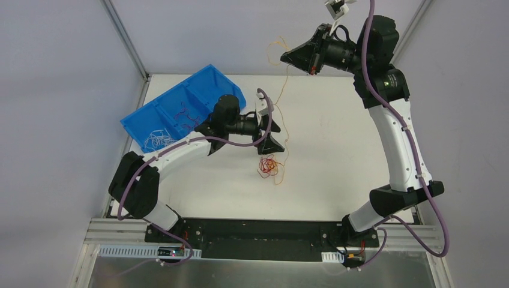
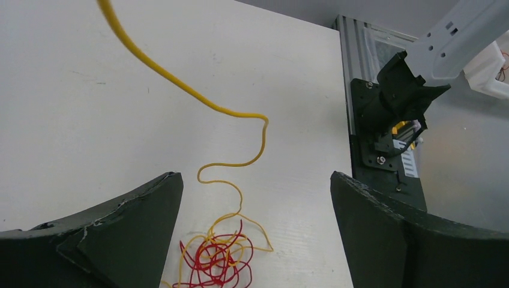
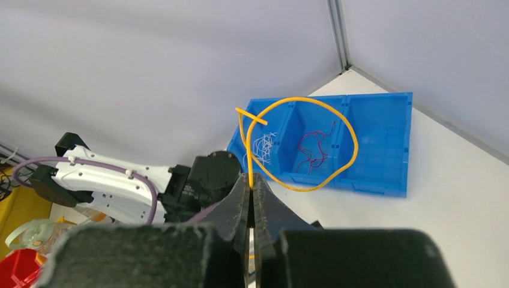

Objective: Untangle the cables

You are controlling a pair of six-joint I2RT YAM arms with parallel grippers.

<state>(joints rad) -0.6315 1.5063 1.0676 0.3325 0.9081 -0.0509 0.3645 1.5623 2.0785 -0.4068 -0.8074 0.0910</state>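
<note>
In the left wrist view the knot point(image 2: 216, 261) of red and yellow strands, lying between the spread fingers of the left claw point(image 2: 255, 180), is cut off by the bottom edge, and the yellow cable point(image 2: 180, 84) rising from it runs out past the top edge. In the right wrist view that cable vanishes between the pressed-together fingers of the right claw point(image 3: 249, 186), whose dark body hides everything below the pinch and part of the left arm point(image 3: 108, 180). From the top camera the white cables point(image 1: 157, 141) and red cables point(image 1: 189, 115) in the blue bin point(image 1: 228, 81) are too small to count, and the yellow strand is too thin to follow all the way down to the surface point(image 1: 336, 150).
</note>
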